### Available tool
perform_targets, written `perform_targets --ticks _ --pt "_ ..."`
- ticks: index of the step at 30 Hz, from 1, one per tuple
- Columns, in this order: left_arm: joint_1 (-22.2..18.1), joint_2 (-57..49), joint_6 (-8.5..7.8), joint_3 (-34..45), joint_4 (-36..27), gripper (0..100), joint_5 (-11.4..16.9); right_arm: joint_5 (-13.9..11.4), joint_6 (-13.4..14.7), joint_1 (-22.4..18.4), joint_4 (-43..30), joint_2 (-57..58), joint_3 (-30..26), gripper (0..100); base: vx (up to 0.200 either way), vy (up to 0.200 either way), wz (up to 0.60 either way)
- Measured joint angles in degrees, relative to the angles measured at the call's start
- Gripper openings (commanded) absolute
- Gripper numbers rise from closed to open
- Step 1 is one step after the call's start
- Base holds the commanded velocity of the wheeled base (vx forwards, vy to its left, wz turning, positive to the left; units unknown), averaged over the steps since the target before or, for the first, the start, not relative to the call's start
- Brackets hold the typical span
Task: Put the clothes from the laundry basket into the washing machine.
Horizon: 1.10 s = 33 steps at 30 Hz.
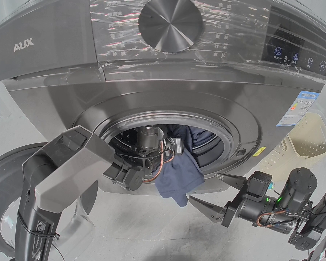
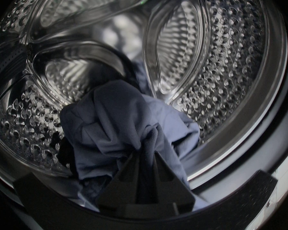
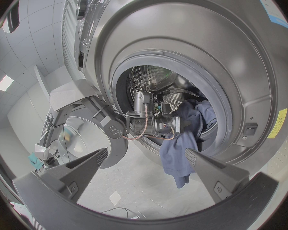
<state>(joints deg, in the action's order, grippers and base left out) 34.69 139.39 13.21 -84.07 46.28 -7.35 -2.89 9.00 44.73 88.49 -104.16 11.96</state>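
— What does the pale grey floor (image 1: 141,229) carry?
— The washing machine (image 1: 61,102) stands on it, with a cream laundry basket (image 1: 308,138) just beside it on the robot's right.
— Anything loose on it?
— A small pale square (image 3: 115,197), and a thin cable (image 3: 118,212) near that.
— And the drum (image 2: 230,64)?
— A navy garment (image 2: 118,122) lies in it, one end hanging out over the door rim, clear of the floor.

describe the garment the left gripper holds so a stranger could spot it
On the grey washing machine, find the round opening. A dark navy garment hangs over its lower rim, partly inside the drum. It alone spills out, pinched by the left gripper.
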Motion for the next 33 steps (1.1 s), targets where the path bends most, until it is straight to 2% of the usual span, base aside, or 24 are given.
perform_targets --ticks 8,17,18,26,33 --pt "-1.3 3.3 1.61 -11.4 3.8 0 -4.2 0.0 0.1 0.4 0.0 0.4 0.4 100 0.000 0.000 0.00" --pt "-2.3 8.4 1.89 -22.8 5.7 0 -6.3 0.0 0.2 0.5 0.0 0.6 0.4 100 0.000 0.000 0.00" --pt "-2.3 8.8 1.89 -23.0 5.8 100 -6.4 0.0 0.2 0.5 0.0 0.6 0.4 100 0.000 0.000 0.00" --pt "-1.2 7.4 2.22 -15.1 2.7 100 -6.1 -0.1 0.2 0.5 0.0 0.5 0.4 100 0.000 0.000 0.00" --pt "0.5 4.0 2.24 -4.8 -2.0 100 -2.0 -0.1 0.2 0.4 0.0 0.5 0.5 100 0.000 0.000 0.00"
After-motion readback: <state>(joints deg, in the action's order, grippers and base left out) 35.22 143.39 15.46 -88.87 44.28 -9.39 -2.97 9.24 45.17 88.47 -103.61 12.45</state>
